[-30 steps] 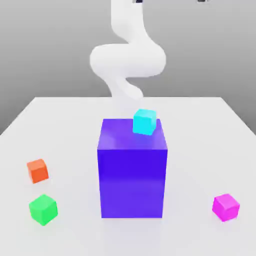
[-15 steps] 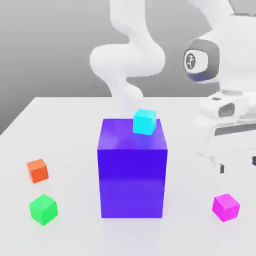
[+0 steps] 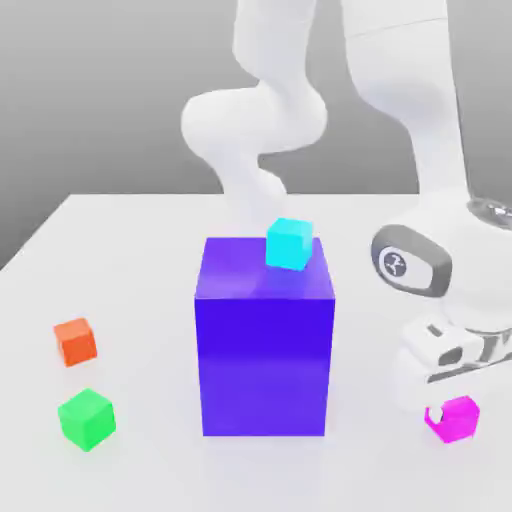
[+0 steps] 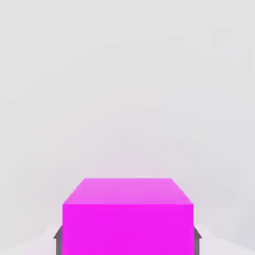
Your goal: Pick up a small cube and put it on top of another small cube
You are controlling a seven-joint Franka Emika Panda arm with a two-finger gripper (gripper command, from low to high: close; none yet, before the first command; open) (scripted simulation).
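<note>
On a pale grey table (image 3: 130, 230), a tall blue-violet block (image 3: 264, 345) stands at the centre of the scene. To the exterior view's left of the block, well apart from it, an orange cube (image 3: 75, 341) sits on the tabletop, with a green cube (image 3: 86, 418) just nearer the camera, close to the level of the block's base. A cyan cube (image 3: 290, 243) rests on top of the block, near its back corner toward the exterior view's right. Behind the block rises the white arm (image 3: 262, 110), which bends over and comes down on the block's other side. There, to the exterior view's right of the block and near the level of its base, the gripper (image 3: 452, 405) is lowered onto the small cube (image 3: 456, 419), a glossy magenta-pink piece sitting on the table. In the hand view the small cube (image 4: 127, 216) sits squarely between the two dark fingertips (image 4: 58, 240), which press against its opposite sides, pinching it.
</note>
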